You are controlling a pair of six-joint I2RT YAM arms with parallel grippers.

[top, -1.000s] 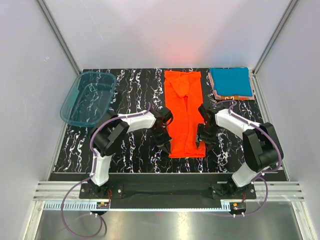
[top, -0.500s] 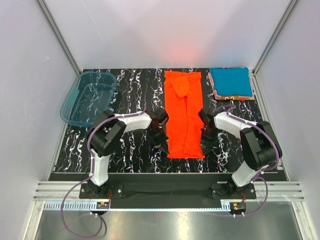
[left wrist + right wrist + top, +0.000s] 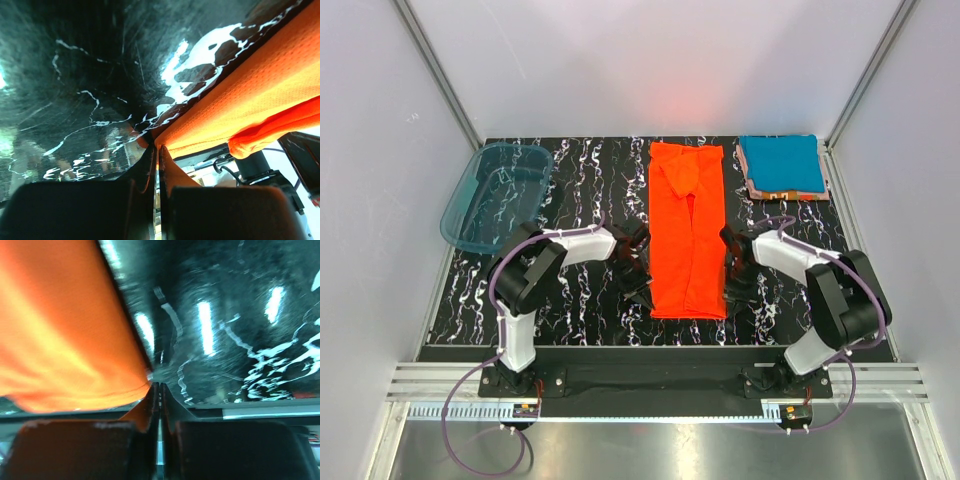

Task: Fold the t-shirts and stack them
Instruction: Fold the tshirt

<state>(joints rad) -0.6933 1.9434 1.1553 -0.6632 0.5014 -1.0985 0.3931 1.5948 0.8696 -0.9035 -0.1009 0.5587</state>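
Observation:
The bright orange-red t-shirt (image 3: 688, 235) lies as a long narrow strip down the middle of the black marbled table. My left gripper (image 3: 642, 293) is at its near left corner and my right gripper (image 3: 732, 290) is at its near right corner. In the left wrist view the jaws are closed (image 3: 158, 148), with the shirt's hem (image 3: 250, 100) meeting their tips. In the right wrist view the jaws are closed (image 3: 160, 385) at the shirt's corner (image 3: 65, 330). A teal blue t-shirt (image 3: 780, 163) lies folded square at the back right, on top of pinkish-orange shirts (image 3: 760, 190).
A translucent teal plastic tub (image 3: 498, 195) stands at the back left of the table. The table's near edge (image 3: 660, 348) runs just below both grippers. White walls enclose the table on three sides.
The right gripper has moved a little toward the near edge and the left one very slightly outward. The near end of the orange-red shirt has shifted with them and lies slightly wider and flatter.

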